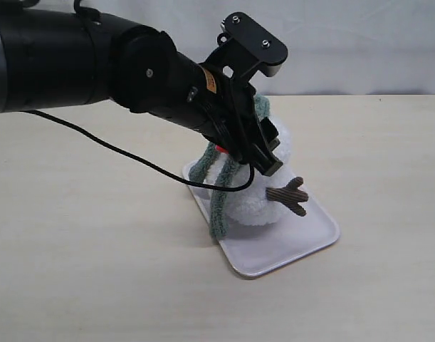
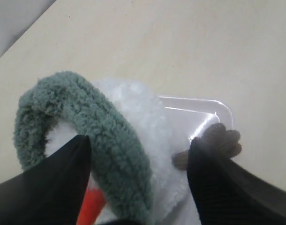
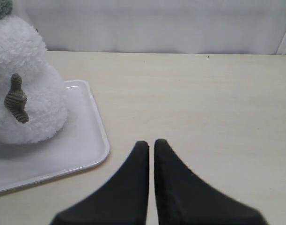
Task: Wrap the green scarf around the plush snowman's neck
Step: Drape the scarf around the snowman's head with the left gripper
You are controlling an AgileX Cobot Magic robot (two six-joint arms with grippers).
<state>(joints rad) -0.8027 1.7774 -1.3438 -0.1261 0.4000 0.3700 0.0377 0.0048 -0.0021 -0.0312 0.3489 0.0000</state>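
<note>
Behind L arm (image 1: 153,68), snowman (image 1: 258,203) face mostly hidden (scarf (image 1: 218,210) partly too).

A pale wooden table (image 1: 96,285) carries everything. One white rectangular tray (image 1: 306,241) lies flat on it, near its middle.

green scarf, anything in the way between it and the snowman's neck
Nothing separate shows. The green scarf already lies looped over the head of the plush snowman, between the fingers of the open left gripper; the neck itself is hidden behind that gripper.
</note>
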